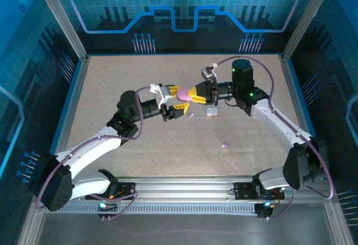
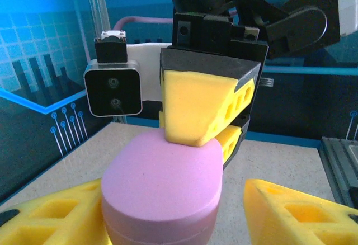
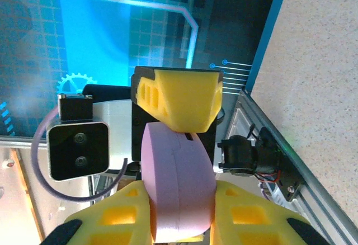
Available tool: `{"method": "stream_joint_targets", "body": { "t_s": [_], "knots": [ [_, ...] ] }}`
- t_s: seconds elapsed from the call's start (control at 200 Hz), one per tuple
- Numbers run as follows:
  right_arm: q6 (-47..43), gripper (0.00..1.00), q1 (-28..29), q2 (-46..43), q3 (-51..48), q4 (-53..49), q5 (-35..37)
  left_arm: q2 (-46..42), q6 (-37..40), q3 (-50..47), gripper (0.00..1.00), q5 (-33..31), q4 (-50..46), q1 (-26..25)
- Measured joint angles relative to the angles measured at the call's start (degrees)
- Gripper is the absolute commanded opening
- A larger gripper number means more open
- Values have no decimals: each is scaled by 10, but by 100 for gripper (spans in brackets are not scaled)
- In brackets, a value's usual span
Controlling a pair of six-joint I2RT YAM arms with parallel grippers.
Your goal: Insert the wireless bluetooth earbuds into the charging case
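A closed purple charging case (image 1: pixel 183 94) hangs in the air between both grippers, above the table's middle. My right gripper (image 1: pixel 193 94) is shut on it; in the right wrist view its two yellow pads press both flat faces of the case (image 3: pixel 179 183). My left gripper (image 1: pixel 175 98) stands open around the case (image 2: pixel 162 183): one finger (image 2: pixel 50 217) touches it, the other finger (image 2: pixel 302 211) is apart from it. Two tiny purple earbuds lie on the table, one (image 1: pixel 191 114) below the grippers and one (image 1: pixel 225 144) nearer the front.
A white charging case (image 1: pixel 211 111) sits on the table just under the right gripper. Blue-trimmed walls (image 1: pixel 70 97) bound the speckled table (image 1: pixel 123 77) on the left, right and back, and a metal rail (image 1: pixel 184 186) runs along the front.
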Motion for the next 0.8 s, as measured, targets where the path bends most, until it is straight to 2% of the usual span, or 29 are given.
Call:
{"method": "stream_joint_targets", "body": {
  "t_s": [0.285, 0.41, 0.68, 0.8],
  "knots": [
    [63, 19, 0, 0, -11, 79, -13, 11, -20, -6, 45, -6, 65, 3],
    [76, 20, 0, 0, -13, 95, -14, 12, -21, -6, 48, -6, 70, 3],
    [91, 20, 0, 0, -18, 112, -14, 12, -20, -6, 43, -5, 72, 4],
    [92, 20, 0, 0, -18, 112, -14, 12, -20, -6, 49, -5, 71, 4]
  ]
}}
